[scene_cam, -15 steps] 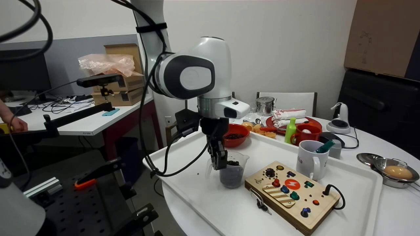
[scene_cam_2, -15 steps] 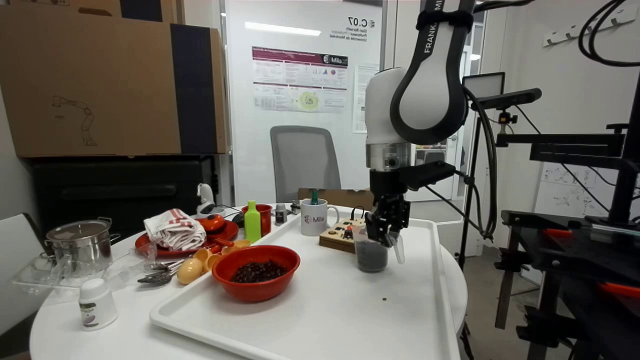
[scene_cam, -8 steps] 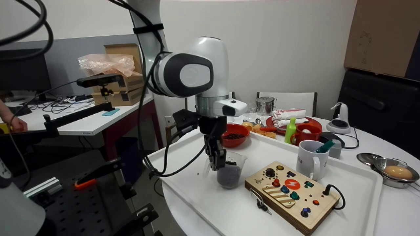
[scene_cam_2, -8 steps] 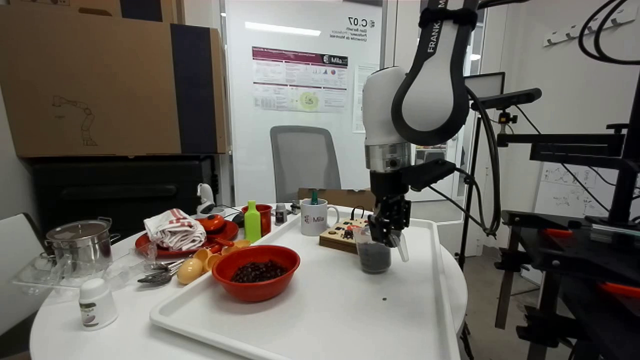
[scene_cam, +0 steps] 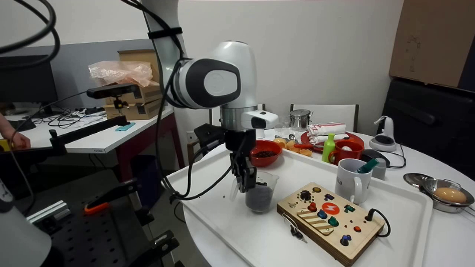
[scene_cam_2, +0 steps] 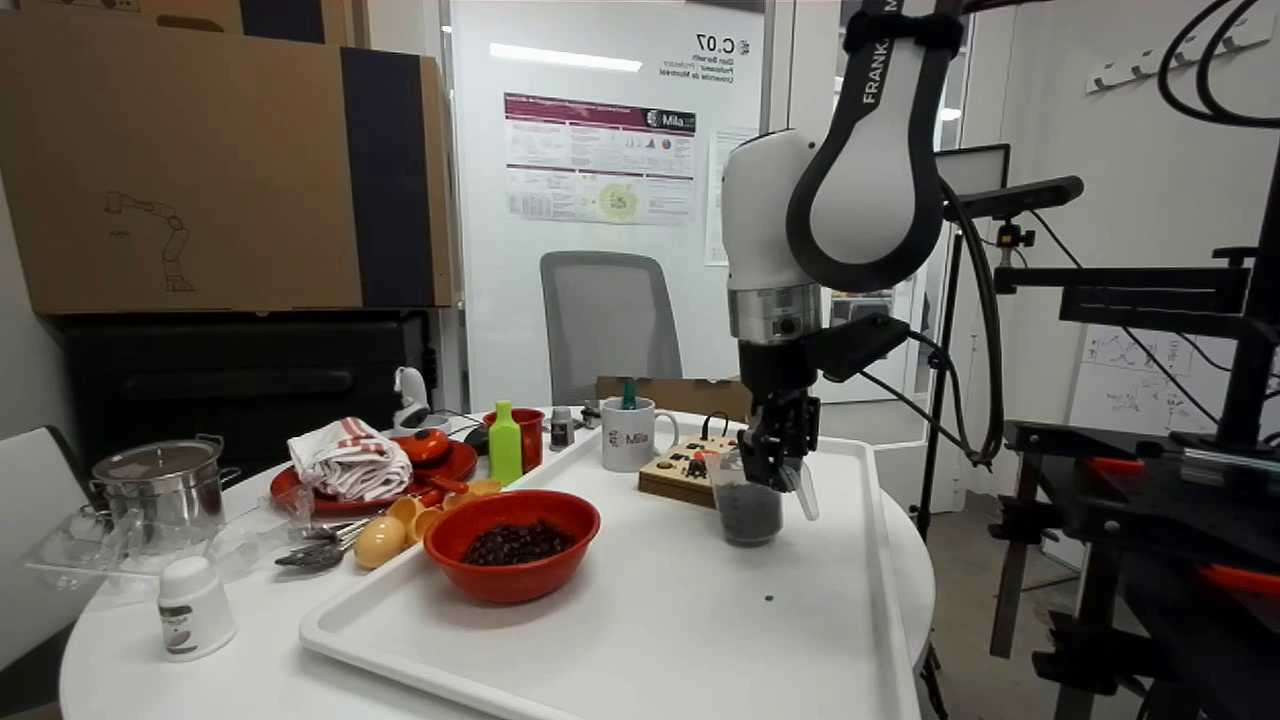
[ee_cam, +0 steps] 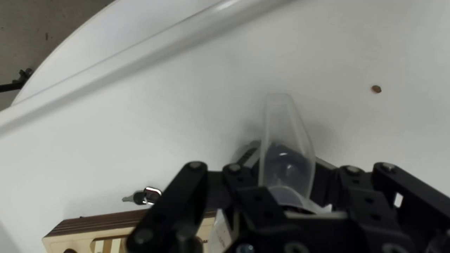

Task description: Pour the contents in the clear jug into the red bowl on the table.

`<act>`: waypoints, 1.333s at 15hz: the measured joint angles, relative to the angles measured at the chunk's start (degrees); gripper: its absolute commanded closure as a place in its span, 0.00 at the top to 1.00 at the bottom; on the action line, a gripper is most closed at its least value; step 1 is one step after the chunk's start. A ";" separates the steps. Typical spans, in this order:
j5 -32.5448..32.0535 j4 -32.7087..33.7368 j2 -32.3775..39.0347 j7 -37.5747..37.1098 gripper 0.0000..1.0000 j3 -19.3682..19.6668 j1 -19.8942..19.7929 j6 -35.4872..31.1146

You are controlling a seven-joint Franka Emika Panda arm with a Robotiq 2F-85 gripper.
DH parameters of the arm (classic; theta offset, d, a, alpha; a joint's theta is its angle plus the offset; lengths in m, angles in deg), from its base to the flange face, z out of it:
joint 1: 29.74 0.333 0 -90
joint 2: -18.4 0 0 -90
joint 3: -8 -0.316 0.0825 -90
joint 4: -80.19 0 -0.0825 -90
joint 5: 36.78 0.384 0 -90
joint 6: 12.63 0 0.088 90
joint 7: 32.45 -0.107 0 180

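the claw [ee_cam: 285, 167] is clamped on the handle [ee_cam: 281, 121] of the clear jug [scene_cam: 271, 179], its fingers [scene_cam: 247, 181] pressed in from either side. the jug is upright over the white tray [scene_cam_2: 650, 640], just beside the wooden box [scene_cam: 315, 243] with the coloured knobs [scene_cam: 322, 214]; from here i can't make out whether its base touches. dark contents [scene_cam_2: 748, 515] show through its wall, reaching partway up. the red bowl [scene_cam_2: 512, 582] sits on the tray, well apart from the jug, with a heap of dark bits [scene_cam_2: 518, 543] inside. a lone brown speck [ee_cam: 376, 89] lies on the tray, apart from the handle, and a white mug [scene_cam: 348, 181] stands by the box.
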 measured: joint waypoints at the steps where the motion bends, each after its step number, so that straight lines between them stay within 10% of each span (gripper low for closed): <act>1: -0.37 0.00 -0.07 0.03 0.11 0.06 0.14 -0.04; 10: -9.76 1.19 -4.26 0.35 0.11 2.83 4.80 1.03; 20: -35.12 14.01 -4.47 -6.61 0.10 7.91 13.53 16.54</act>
